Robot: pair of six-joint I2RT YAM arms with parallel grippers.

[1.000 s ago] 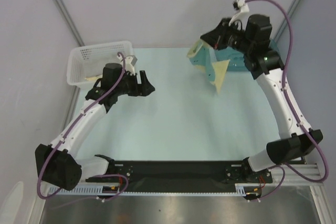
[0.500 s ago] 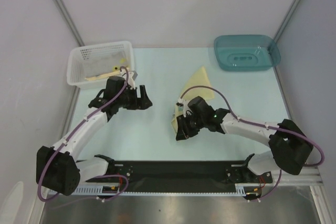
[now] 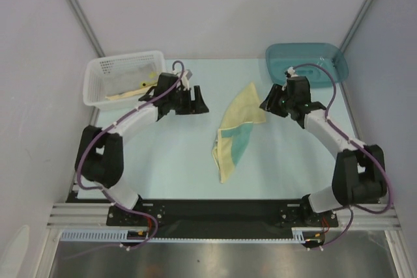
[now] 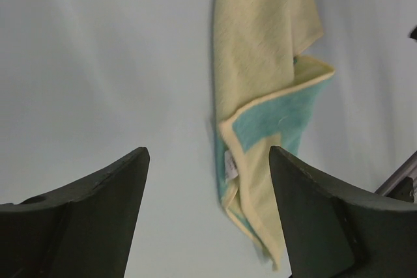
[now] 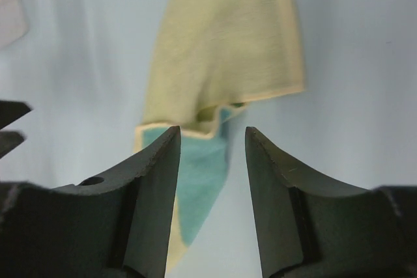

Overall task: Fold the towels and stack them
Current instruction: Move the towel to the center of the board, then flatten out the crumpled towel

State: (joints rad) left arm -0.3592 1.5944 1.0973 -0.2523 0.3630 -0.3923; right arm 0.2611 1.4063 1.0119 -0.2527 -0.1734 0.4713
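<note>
Bunching is the likely trouble: the soft, pale-yellow terry towel with a teal face [image 3: 236, 131] lies rumpled and half-doubled mid-tabletop [image 3: 163, 154], which is smooth and pale, between the left hand [image 4: 207, 161] and right hand [image 5: 212, 141], both open and empty. A pinch catching both limp layers would drag in a crooked fold.
</note>
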